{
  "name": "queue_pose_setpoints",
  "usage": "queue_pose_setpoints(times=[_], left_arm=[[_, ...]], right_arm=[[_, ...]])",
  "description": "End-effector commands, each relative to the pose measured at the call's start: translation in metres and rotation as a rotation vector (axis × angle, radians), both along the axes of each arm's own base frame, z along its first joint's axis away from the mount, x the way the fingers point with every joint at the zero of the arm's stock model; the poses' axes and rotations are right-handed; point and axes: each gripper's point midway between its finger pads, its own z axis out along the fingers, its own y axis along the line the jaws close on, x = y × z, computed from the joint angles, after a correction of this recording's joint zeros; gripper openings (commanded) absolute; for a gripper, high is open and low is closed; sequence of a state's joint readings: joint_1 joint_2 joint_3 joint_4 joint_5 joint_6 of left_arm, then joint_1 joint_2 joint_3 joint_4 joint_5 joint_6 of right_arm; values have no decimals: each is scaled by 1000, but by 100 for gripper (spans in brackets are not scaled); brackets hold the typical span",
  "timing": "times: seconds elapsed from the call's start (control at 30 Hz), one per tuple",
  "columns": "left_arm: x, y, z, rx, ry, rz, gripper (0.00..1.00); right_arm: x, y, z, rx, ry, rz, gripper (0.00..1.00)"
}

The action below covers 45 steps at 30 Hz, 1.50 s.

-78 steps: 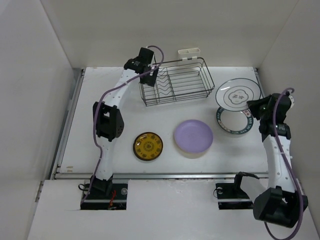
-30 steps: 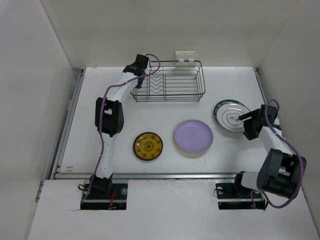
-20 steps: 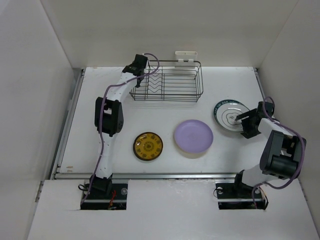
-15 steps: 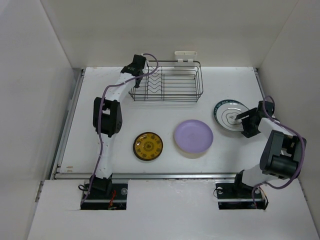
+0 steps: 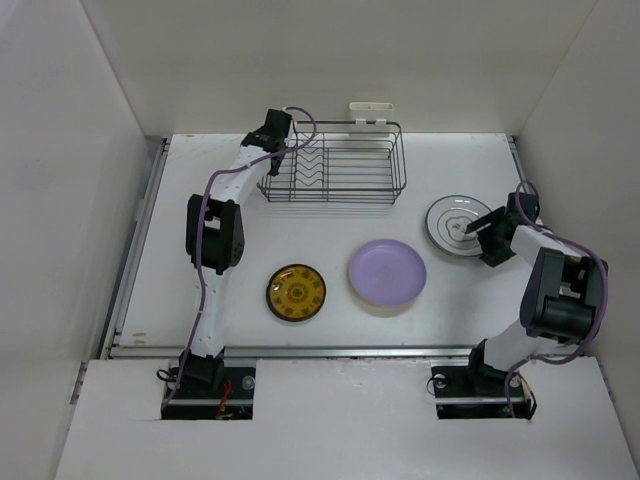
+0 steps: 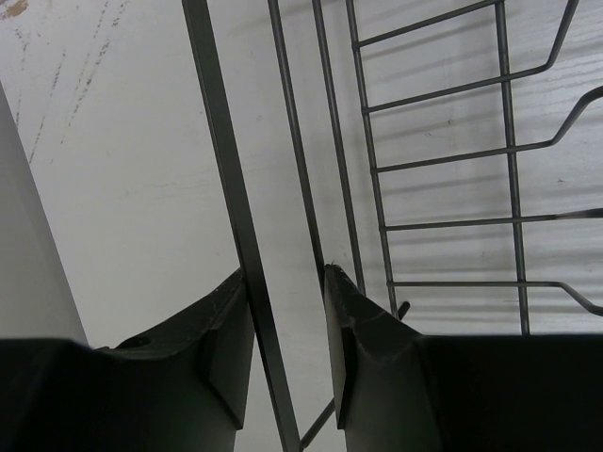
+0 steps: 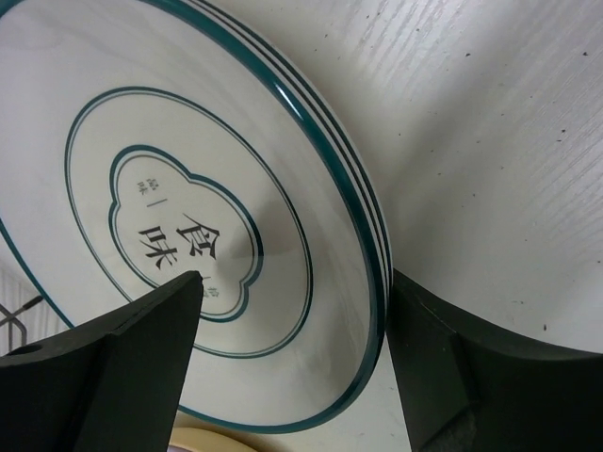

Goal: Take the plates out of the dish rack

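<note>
Looking in, I see my left gripper point(image 6: 283, 282) clamped on the rim of the dish rack point(image 5: 330, 198) at the back — my right gripper point(image 7: 294, 282) spread wide astride the dark-rimmed white plate point(image 7: 179, 188), lying flat at right.

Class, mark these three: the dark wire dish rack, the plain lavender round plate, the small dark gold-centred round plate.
dark wire dish rack point(image 5: 330, 192), top external view, near side wall.
plain lavender round plate point(image 5: 387, 272), top external view, its centre.
small dark gold-centred round plate point(image 5: 296, 292), top external view, gold centre.
</note>
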<state>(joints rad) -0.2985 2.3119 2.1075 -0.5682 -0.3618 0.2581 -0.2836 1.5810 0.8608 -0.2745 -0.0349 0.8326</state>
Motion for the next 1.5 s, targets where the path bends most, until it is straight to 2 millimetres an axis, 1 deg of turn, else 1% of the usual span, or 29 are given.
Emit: queue_pose_setpoints(times=[0.0,0.07,0.1,0.23,0.3,0.4,0.43,0.47,0.5,0.53,0.57,0.6,0.63,0.67,0.7,0.73,0.8,0.87,0.93,1.07,1.1,1.13,1.17,1.2,1.23,1.27,1.33,1.4,1.47], left_arm=[[-25,18,8,53,87,-10,1],[-25,13,8,53,87,-19,1],[-25,13,11,53,87,-19,1],[-27,14,15,53,87,-19,1],[-28,12,21,40,78,-26,1],[-29,5,38,-11,54,-30,1],[-30,4,41,-19,59,-36,3],[-27,1,52,-43,32,-34,6],[-31,-2,55,-60,37,-48,10],[-30,-5,63,-81,19,-48,27],[-30,-7,63,-95,19,-48,40],[-31,-8,71,-106,6,-54,59],[-34,-10,78,-118,1,-63,70],[-33,-10,81,-129,-9,-55,81],[-35,-11,90,-142,-27,-47,84],[-36,-10,98,-146,-44,-48,86],[-41,-10,109,-169,-57,-26,90],[-46,-5,132,-172,-102,-7,93],[-51,-1,150,-185,-146,23,97],[-65,33,210,-123,-340,202,99],[-74,53,240,-78,-435,284,99],[-80,63,256,-61,-484,324,99],[-86,70,267,-37,-514,344,99],[-100,82,293,-23,-578,384,99],[-107,86,305,-6,-599,382,99],[-113,88,309,-7,-600,382,99],[-131,94,319,8,-584,375,99],[-141,97,322,7,-575,378,99],[-153,101,322,14,-563,377,99]], right_arm=[[22,-4,21,-65,-52,43,81],[24,-7,20,-74,-34,47,82],[19,-5,10,-62,6,48,82],[17,-5,14,-63,3,48,82],[14,-4,21,-64,-17,40,82],[11,-3,43,-81,-77,38,82],[8,-3,47,-90,-89,45,83],[9,-5,64,-122,-131,51,83],[8,-5,72,-134,-153,57,84],[6,-7,79,-146,-164,50,86],[3,-8,93,-175,-192,52,87],[0,-8,99,-185,-203,59,87],[-3,-10,105,-208,-209,63,90],[-5,-12,123,-235,-248,60,91],[-8,-12,130,-249,-255,71,91],[-11,-12,135,-258,-261,65,93],[-16,-14,159,-289,-298,62,95],[-21,-17,173,-329,-314,65,96],[-25,-16,200,-355,-368,67,96],[-33,-16,259,-414,-505,49,96],[-36,-19,273,-437,-532,27,97],[-42,-20,299,-460,-592,10,97],[-46,-20,312,-475,-622,-2,99],[-50,-20,323,-495,-645,2,100],[-56,-21,340,-524,-678,-7,100],[-62,-19,352,-543,-707,-6,100],[-69,-17,365,-564,-733,8,100],[-78,-12,378,-578,-766,20,100],[-84,-6,384,-572,-795,40,100]])
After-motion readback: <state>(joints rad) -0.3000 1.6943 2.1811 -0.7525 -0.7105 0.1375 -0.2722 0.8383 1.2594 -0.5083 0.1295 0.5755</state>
